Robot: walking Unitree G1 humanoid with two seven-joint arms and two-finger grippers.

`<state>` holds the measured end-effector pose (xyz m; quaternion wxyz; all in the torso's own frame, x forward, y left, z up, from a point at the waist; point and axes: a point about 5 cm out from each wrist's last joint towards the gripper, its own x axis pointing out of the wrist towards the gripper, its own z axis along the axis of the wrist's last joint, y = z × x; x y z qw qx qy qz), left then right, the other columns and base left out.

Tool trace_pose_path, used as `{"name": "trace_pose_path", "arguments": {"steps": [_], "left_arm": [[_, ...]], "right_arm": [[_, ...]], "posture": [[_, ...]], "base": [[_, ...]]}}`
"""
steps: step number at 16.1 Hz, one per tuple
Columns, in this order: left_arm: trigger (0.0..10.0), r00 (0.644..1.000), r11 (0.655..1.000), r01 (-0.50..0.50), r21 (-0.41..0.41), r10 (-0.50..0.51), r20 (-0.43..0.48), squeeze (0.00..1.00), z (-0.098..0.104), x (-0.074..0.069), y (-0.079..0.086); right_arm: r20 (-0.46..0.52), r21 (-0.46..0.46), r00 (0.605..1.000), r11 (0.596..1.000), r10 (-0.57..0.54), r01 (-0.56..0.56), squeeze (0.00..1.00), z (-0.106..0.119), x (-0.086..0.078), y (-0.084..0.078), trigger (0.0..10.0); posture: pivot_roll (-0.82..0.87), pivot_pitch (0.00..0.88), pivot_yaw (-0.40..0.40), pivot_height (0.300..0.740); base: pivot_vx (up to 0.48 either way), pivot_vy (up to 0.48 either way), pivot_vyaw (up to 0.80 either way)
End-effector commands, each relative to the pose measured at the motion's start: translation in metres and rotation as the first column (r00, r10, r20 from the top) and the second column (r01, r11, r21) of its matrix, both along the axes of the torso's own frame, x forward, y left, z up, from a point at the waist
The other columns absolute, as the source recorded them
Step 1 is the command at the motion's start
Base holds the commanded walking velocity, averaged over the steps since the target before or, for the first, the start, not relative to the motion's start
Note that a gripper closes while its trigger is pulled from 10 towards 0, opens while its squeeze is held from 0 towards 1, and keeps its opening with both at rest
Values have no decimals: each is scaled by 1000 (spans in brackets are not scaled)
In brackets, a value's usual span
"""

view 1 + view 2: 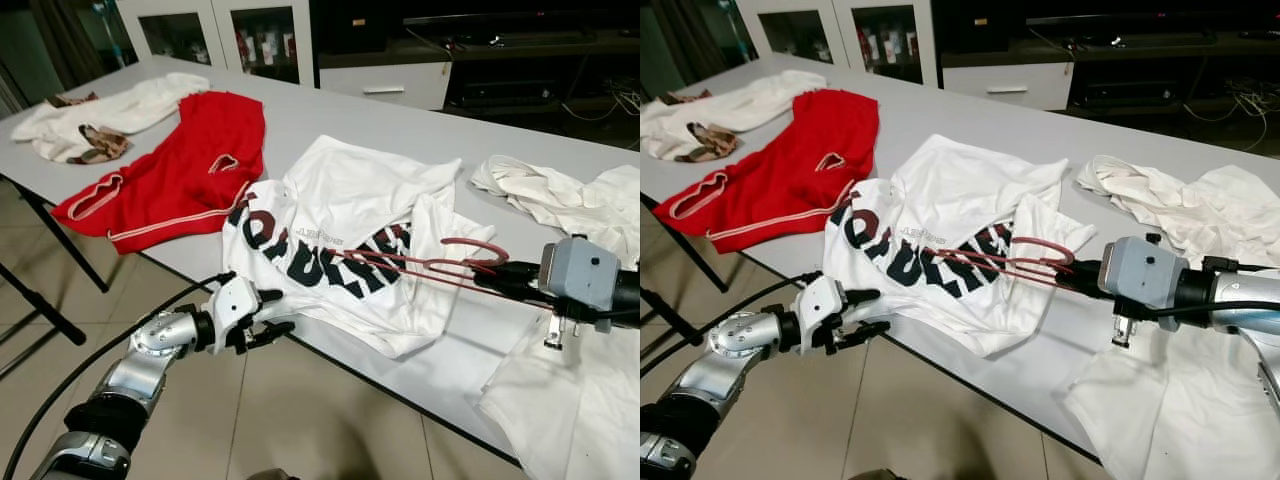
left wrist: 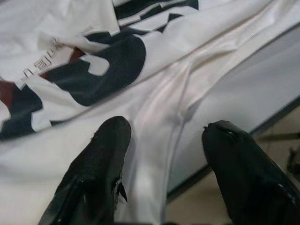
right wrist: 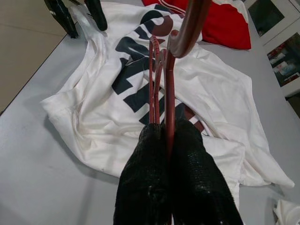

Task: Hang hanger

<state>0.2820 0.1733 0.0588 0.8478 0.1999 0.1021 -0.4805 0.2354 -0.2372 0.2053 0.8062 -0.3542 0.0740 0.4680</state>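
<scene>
A long grey table (image 1: 330, 120) runs across the frame from upper left to lower right, strewn with clothing. At centre lies a crumpled white T-shirt with bold black and dark red lettering (image 1: 340, 205). The right gripper (image 1: 500, 272), reaching in from the right edge of the head view, has its 2 black fingers (image 3: 187, 183) pressed together on the thin dark red wire hanger (image 1: 440, 262), which is held just above the printed shirt with its hook curling near the fingertips. In the right wrist view the hanger's wires run out from between the closed fingers over the lettering.

The left gripper (image 1: 272, 312), at lower left of centre, hovers at the table's near edge beside the shirt's hem, its 2 fingers (image 2: 101, 164) spread apart and holding nothing.

A red garment with white trim (image 1: 175, 175) lies at upper left, a cream garment (image 1: 110, 115) beyond it. More white clothing (image 1: 570, 200) is bunched at right, and a white cloth (image 1: 560, 410) hangs over the lower right corner.
</scene>
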Motion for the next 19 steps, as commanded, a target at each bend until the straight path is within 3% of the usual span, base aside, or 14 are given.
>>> {"name": "trace_pose_path", "arguments": {"steps": [1,2,3,7,8,10,13,14,15,17,19], "left_arm": [[10000,999,1000,-16,1,16,43,1000,5,3,1],[10000,993,996,-62,-66,68,100,412,16,9,2],[10000,989,988,-83,-131,99,114,0,23,12,3],[10000,993,982,-72,-173,87,82,0,23,7,2],[10000,996,986,-57,-157,66,56,1000,19,3,5],[10000,1000,994,-12,-111,12,0,1000,12,-5,9],[10000,997,999,-46,9,45,65,1000,14,-2,24],[10000,993,996,-78,37,74,91,675,16,1,29],[10000,990,993,-105,53,99,101,0,17,4,33],[10000,989,991,-120,60,114,91,0,16,5,35],[10000,993,993,-114,40,113,24,0,8,3,32]], "right_arm": [[19,-6,1000,1000,17,-17,0,2,2,3,10000],[28,4,999,1000,23,-23,0,4,4,5,10000],[37,23,999,999,27,-28,0,6,6,7,10000],[46,41,999,999,28,-30,0,7,9,9,10000],[50,42,998,999,28,-30,0,7,10,9,10000],[53,44,998,999,27,-29,0,7,10,9,10000],[51,50,998,998,31,-33,0,5,10,10,10000],[50,53,998,998,34,-37,0,5,10,11,10000],[51,56,998,998,37,-40,0,5,10,12,10000],[53,59,998,997,40,-43,0,5,10,12,10000],[58,65,997,997,43,-46,0,6,10,13,10000]], "posture": [[-113,0,83,736],[-108,0,79,736],[-107,0,78,736],[-99,0,74,736],[-100,0,74,736],[-99,0,74,736],[-95,0,74,736],[-95,0,75,736],[-94,0,75,736],[-94,0,75,736],[-95,0,77,736]], "base": [[0,0,0],[0,0,0],[0,0,0],[0,0,0],[0,0,0],[0,0,0],[0,0,0],[0,0,0],[0,0,0],[0,0,0],[0,0,0]]}}
